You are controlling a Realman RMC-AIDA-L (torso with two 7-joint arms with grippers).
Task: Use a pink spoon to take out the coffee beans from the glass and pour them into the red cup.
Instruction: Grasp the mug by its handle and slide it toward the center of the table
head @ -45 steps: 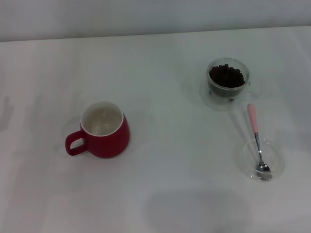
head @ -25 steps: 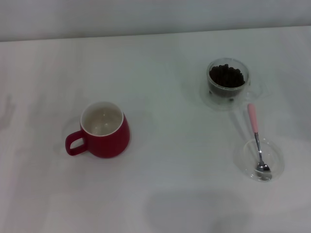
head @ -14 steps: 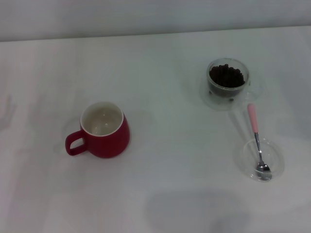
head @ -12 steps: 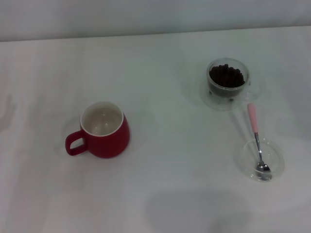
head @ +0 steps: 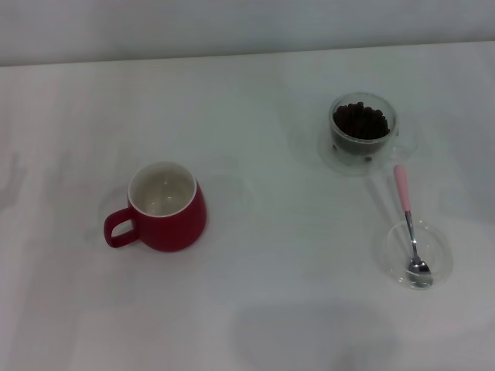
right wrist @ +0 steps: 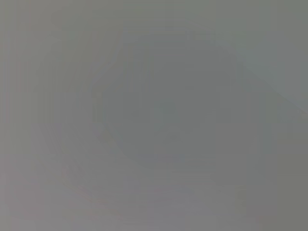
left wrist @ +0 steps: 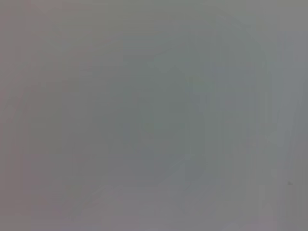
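Observation:
In the head view the red cup stands upright at the left centre of the white table, its white inside bare and its handle pointing left. At the back right stands the glass, filled with dark coffee beans. In front of it lies the pink spoon, its pink handle towards the glass and its silver bowl resting in a shallow clear dish. Neither gripper shows in any view. Both wrist views are plain grey with nothing to make out.
The white table stretches between the cup and the glass. Its back edge meets a pale wall along the top. A faint round shadow lies on the table near the front centre.

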